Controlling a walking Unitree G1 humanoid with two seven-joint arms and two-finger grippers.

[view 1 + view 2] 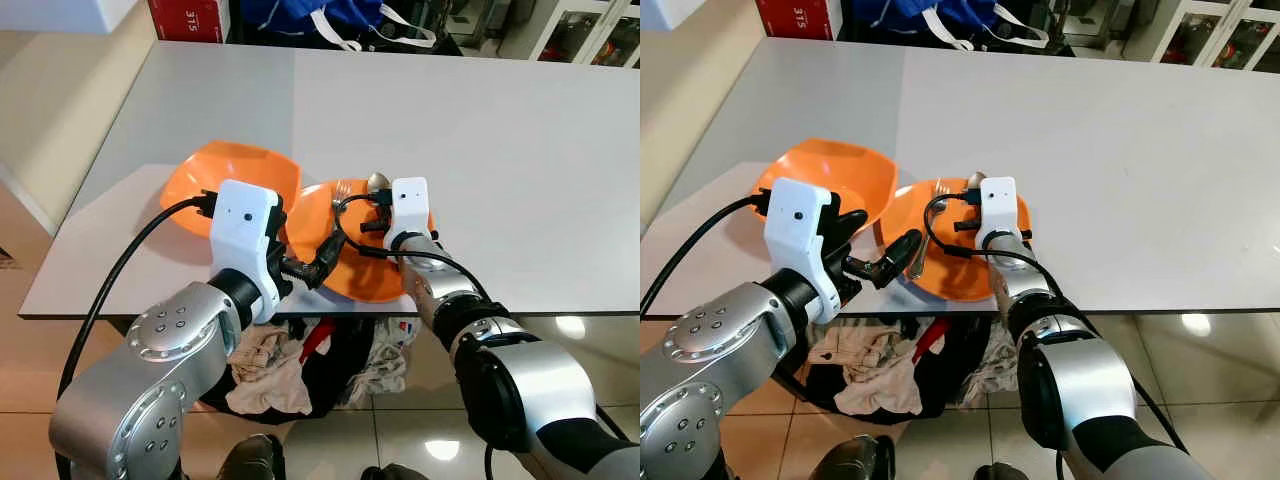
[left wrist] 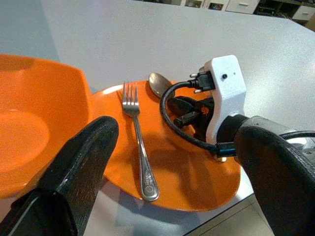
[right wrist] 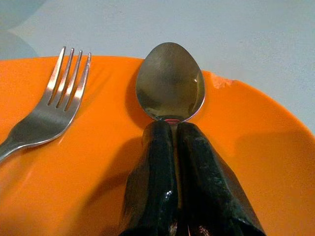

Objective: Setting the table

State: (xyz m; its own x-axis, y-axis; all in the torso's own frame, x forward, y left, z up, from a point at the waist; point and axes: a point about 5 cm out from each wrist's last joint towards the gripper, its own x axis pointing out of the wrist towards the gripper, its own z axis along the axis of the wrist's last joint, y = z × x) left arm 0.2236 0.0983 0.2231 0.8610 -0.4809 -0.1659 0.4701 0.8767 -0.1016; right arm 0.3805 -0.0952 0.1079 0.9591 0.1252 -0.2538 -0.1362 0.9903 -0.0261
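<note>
The right gripper [image 3: 172, 130] is over the orange plate [image 2: 197, 182], its two black fingers pressed together on the neck of the spoon [image 3: 170, 81]; the spoon's bowl juts just beyond the fingertips, over the plate's far rim; the fork [image 2: 138, 142] lies on the plate just beside that gripper, on the robot's left, tines pointing away; the left gripper [image 1: 890, 258] hangs at the plate's near-left edge, fingers spread wide, holding nothing; the orange bowl [image 1: 235, 180] stands beside it on the grey table [image 1: 480, 140], touching the plate.
</note>
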